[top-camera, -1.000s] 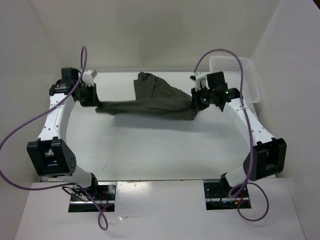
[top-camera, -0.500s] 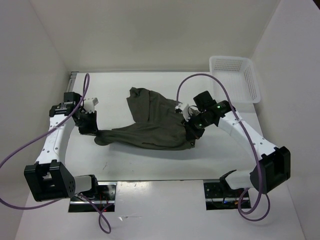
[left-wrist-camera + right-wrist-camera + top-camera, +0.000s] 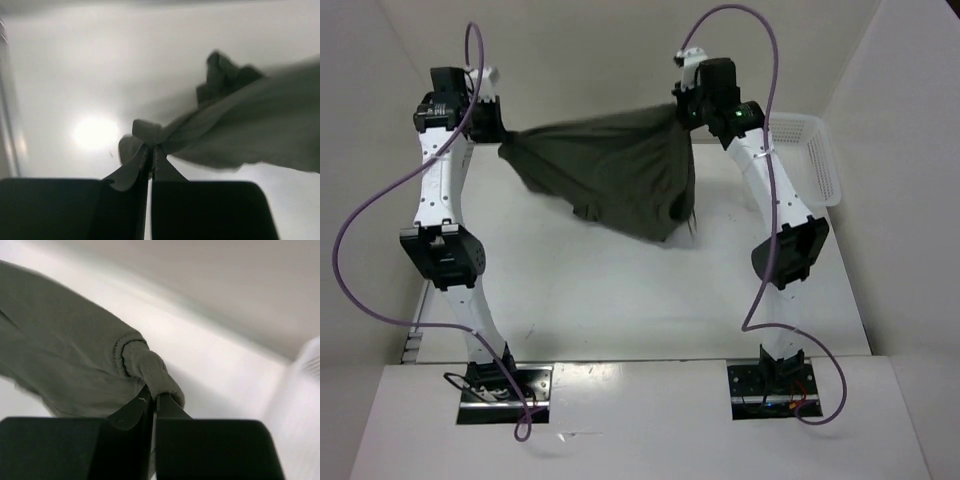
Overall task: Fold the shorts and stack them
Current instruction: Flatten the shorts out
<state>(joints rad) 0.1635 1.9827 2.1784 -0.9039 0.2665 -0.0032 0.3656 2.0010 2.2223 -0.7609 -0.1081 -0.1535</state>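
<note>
The dark olive-green shorts (image 3: 610, 170) hang stretched in the air between both raised arms, above the far half of the table. My left gripper (image 3: 498, 140) is shut on the left corner of the cloth; the left wrist view shows the pinched fold (image 3: 150, 135) at the fingertips. My right gripper (image 3: 682, 110) is shut on the ribbed waistband (image 3: 150, 371) at the right corner. The lower part of the shorts sags down toward the right, with a thin drawstring (image 3: 692, 222) dangling.
A white mesh basket (image 3: 820, 160) stands at the back right of the white table (image 3: 620, 300). White walls enclose the table on three sides. Purple cables loop from both arms.
Both arms have risen from low over the table and lifted the shorts clear off it. The cloth now hangs spread between the grippers instead of lying partly on the surface.
</note>
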